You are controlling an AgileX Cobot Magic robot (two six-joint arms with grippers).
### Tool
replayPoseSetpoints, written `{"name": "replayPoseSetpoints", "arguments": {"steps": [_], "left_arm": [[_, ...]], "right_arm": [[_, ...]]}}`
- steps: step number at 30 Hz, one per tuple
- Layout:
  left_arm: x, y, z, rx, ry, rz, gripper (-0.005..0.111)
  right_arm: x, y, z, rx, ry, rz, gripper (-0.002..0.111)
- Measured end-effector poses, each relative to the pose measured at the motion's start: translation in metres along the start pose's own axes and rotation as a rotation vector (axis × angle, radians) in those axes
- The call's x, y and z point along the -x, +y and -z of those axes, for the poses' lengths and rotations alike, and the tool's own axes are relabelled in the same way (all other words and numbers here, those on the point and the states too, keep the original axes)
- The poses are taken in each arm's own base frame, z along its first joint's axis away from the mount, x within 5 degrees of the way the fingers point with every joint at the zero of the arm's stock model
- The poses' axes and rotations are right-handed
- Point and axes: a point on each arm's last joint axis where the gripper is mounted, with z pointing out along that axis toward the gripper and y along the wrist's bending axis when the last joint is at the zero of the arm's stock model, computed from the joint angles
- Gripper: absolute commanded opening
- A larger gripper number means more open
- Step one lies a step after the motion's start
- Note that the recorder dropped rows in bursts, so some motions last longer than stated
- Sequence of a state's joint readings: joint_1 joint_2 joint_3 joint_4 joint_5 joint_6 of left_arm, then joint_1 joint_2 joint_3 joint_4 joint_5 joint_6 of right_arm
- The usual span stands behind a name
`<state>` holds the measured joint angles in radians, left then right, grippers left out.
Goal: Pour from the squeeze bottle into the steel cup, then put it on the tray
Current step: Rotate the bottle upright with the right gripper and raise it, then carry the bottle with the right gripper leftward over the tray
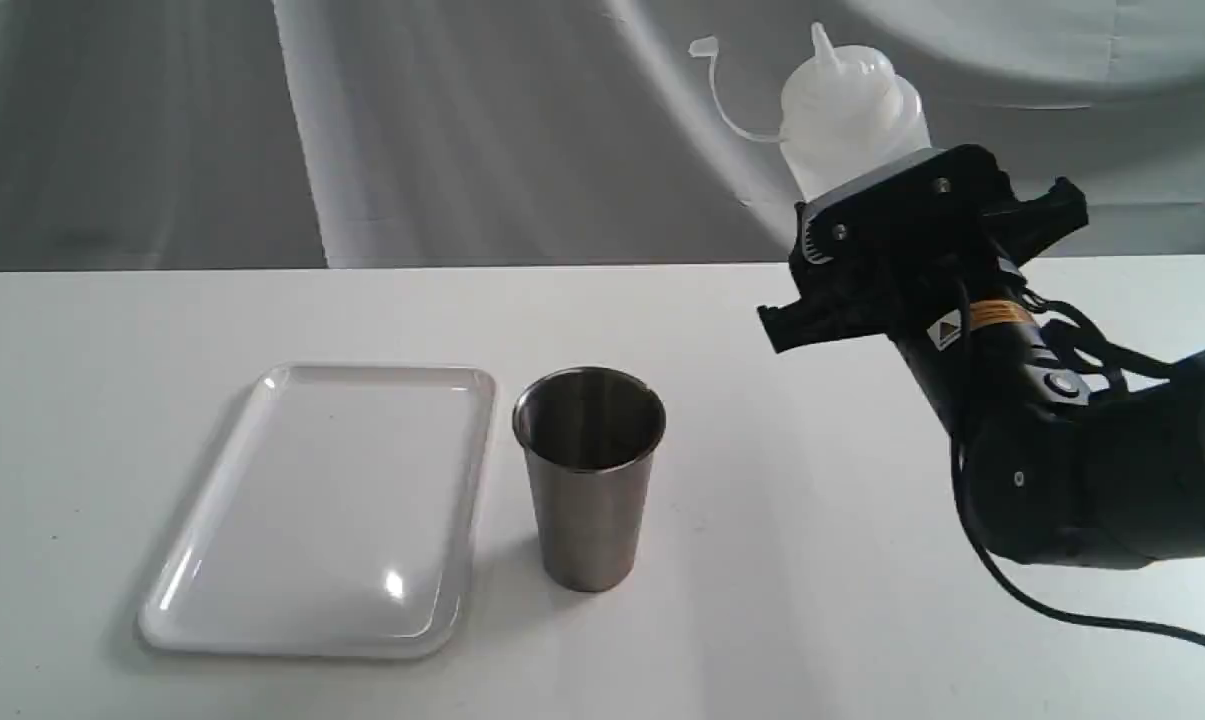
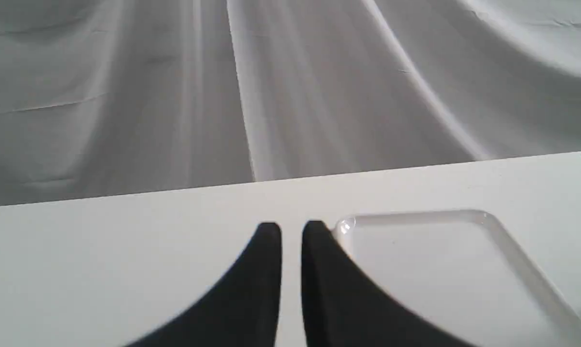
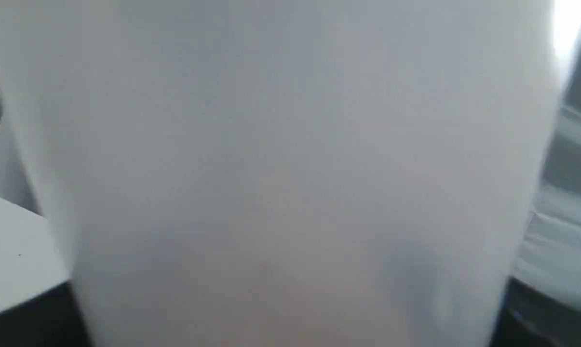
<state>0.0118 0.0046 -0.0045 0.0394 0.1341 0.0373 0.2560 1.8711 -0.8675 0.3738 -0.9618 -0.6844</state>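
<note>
The squeeze bottle [image 1: 847, 110] hangs near upright above the table [image 1: 862, 620], to the right of the steel cup [image 1: 589, 480], pinched in the right jaws; the left jaws are nearly pressed together, empty. We judge the approach to be in hand: next we bring the nozzle over the cup's rim and tilt.

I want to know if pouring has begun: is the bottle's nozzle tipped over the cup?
No, the bottle is upright with its nozzle pointing up, held well off to the side of the cup.
</note>
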Motion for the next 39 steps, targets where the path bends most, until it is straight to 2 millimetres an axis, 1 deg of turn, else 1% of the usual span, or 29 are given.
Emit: {"name": "replayPoseSetpoints", "arguments": {"steps": [5,7,10,13,16,21,30,34,39], "left_arm": [[0.000,0.000,0.000,0.000,0.000,0.000,0.008],[0.000,0.000,0.000,0.000,0.000,0.000,0.008],[0.000,0.000,0.000,0.000,0.000,0.000,0.008],[0.000,0.000,0.000,0.000,0.000,0.000,0.008],[0.000,0.000,0.000,0.000,0.000,0.000,0.008],[0.000,0.000,0.000,0.000,0.000,0.000,0.008],[0.000,0.000,0.000,0.000,0.000,0.000,0.008],[0.000,0.000,0.000,0.000,0.000,0.000,0.008],[0.000,0.000,0.000,0.000,0.000,0.000,0.008]], "right_arm": [[0.001,0.001,0.000,0.011,-0.006,-0.037,0.005],[0.001,0.002,0.000,0.022,-0.013,-0.079,0.005],[0.007,0.005,0.002,0.057,-0.027,-0.200,0.005],[0.019,0.010,0.006,0.102,-0.042,-0.306,0.005],[0.033,0.015,0.011,0.152,-0.089,-0.320,0.005],[0.053,0.026,0.021,0.244,-0.167,-0.292,0.005],[0.087,0.036,0.039,0.359,-0.249,-0.459,0.005],[0.104,0.045,0.039,0.427,-0.261,-0.490,0.005],[0.138,0.059,0.039,0.518,-0.294,-0.468,0.005]]}}
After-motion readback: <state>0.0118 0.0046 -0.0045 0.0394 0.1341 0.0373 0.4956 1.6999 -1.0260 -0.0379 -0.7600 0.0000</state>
